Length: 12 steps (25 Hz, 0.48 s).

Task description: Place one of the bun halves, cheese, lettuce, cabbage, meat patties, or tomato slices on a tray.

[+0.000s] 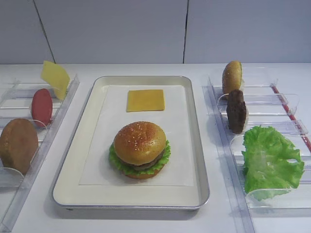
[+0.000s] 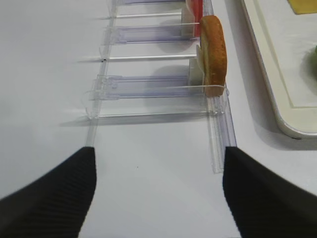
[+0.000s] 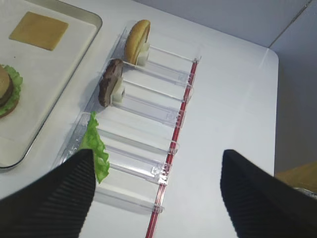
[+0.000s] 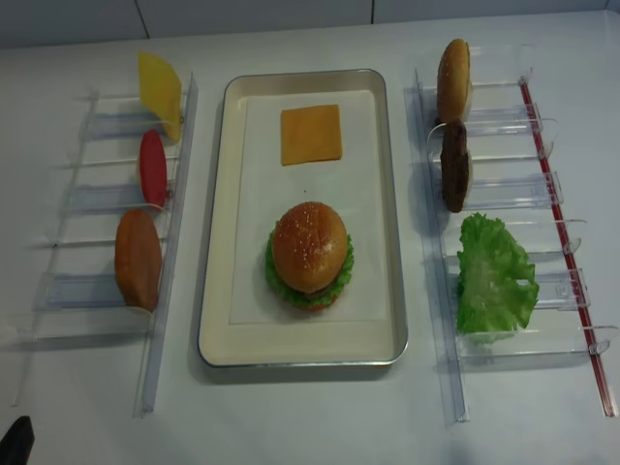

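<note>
The silver-rimmed tray (image 1: 68,194) holds a stacked burger topped by a sesame bun half (image 1: 140,141), with lettuce and a patty under it, and an orange cheese slice (image 1: 145,100) behind it. In the right rack stand another bun half (image 1: 232,76), a meat patty (image 1: 237,111) and a lettuce leaf (image 1: 269,160). The left rack carries pale cheese (image 1: 55,77) and a tomato slice (image 1: 42,107). My right gripper (image 3: 157,156) hangs open and empty short of the right rack. My left gripper (image 2: 158,153) is open over bare table. Cabbage is out of view.
A matte brown seedless bun (image 2: 214,54) stands in the left clear rack (image 2: 148,87), just ahead of my left gripper. A red strip (image 3: 176,134) edges the right clear rack (image 1: 286,104). White table surrounds the tray, and a grey wall closes the back.
</note>
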Each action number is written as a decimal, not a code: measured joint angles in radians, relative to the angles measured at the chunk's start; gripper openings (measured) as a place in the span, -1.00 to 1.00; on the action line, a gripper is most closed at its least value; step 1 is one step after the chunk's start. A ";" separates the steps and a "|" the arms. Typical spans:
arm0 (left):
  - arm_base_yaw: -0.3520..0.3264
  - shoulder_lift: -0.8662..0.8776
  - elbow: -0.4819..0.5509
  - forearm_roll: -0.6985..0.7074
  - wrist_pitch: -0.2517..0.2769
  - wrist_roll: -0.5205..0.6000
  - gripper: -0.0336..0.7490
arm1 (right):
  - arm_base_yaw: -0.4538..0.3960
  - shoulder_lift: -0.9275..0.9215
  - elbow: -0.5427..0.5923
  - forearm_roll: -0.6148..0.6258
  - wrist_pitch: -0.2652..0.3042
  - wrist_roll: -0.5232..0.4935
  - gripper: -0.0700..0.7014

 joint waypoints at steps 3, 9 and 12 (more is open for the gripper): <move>0.000 0.000 0.000 0.000 0.000 0.000 0.44 | 0.000 -0.116 0.105 0.000 0.000 0.023 0.52; 0.000 0.000 0.000 0.000 0.000 0.000 0.44 | 0.000 -0.280 0.296 0.035 0.000 0.080 0.52; 0.000 0.000 0.000 0.000 0.000 0.000 0.44 | 0.000 -0.348 0.392 0.035 -0.012 0.084 0.52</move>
